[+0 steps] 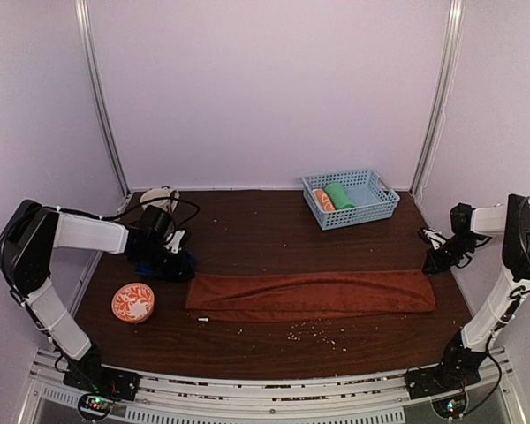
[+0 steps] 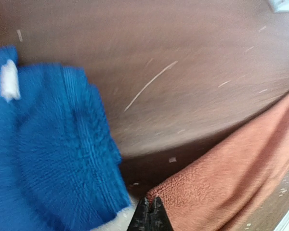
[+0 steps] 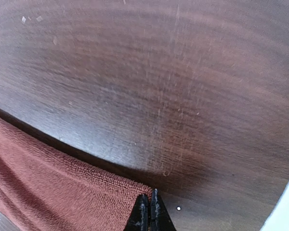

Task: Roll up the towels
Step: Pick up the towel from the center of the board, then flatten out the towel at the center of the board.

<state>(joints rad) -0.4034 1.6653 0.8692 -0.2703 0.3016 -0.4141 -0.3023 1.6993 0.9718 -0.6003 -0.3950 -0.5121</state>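
The rust-brown towel [image 1: 311,293] lies flat as a long strip across the middle of the table. My left gripper [image 1: 180,267] is at its far left corner, and its shut jaws pinch that corner [image 2: 156,195]. My right gripper [image 1: 436,262] is at the far right corner and is shut on it [image 3: 143,191]. The royal blue towel [image 2: 53,154] lies crumpled just left of the left gripper, with a white tag [image 2: 9,80]. In the top view the arm mostly hides it, and only a bit of blue [image 1: 147,268] shows.
A light blue basket [image 1: 364,215] at the back right holds a green rolled towel [image 1: 339,195] and an orange-and-white rolled towel [image 1: 323,200]. An orange patterned disc [image 1: 133,302] lies front left. Crumbs [image 1: 314,333] are scattered in front of the rust towel.
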